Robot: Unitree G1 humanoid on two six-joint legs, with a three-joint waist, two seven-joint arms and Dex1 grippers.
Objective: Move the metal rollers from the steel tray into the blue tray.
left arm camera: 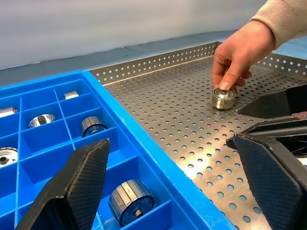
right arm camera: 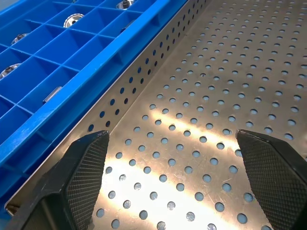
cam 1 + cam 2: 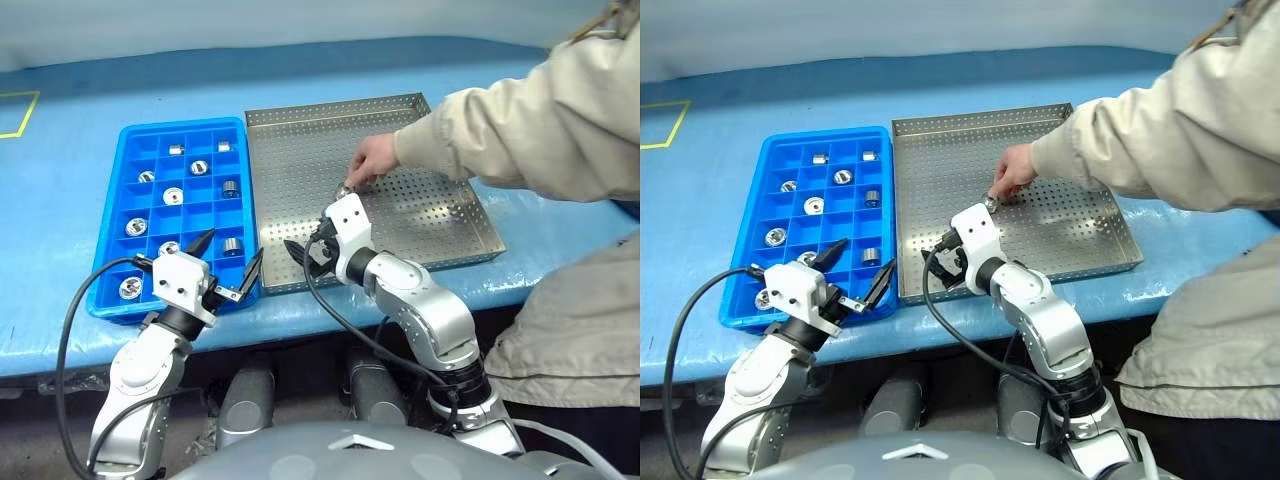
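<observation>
On the left sits the blue tray (image 3: 108,262). Many of its little square boxes already have metal rollers (image 3: 173,196) in them, some standing up and some lying on their sides. The left gripper (image 3: 232,268) hangs over the near right corner of this tray. Its two black fingers are spread wide and hold nothing.

Just to the right, touching the blue tray, is the steel tray (image 3: 300,160) with all its small holes. It looks almost bare. The right gripper (image 3: 303,258) hovers over the near left corner of it, close to the rim beside the blue tray. Its fingers are spread wide too, with only bare holed metal between them.

Farther right, a person's hand (image 3: 372,160) reaches in from the right side. The fingertips rest on top of one roller (image 1: 223,98) that stands upright on the steel tray, with its hole facing up.

That roller lies farther away and a little to the right of the right gripper. The right gripper is the nearer one, so I think it should go for it. It would have to move away from the robot, and the person's hand is in the way for now.
</observation>
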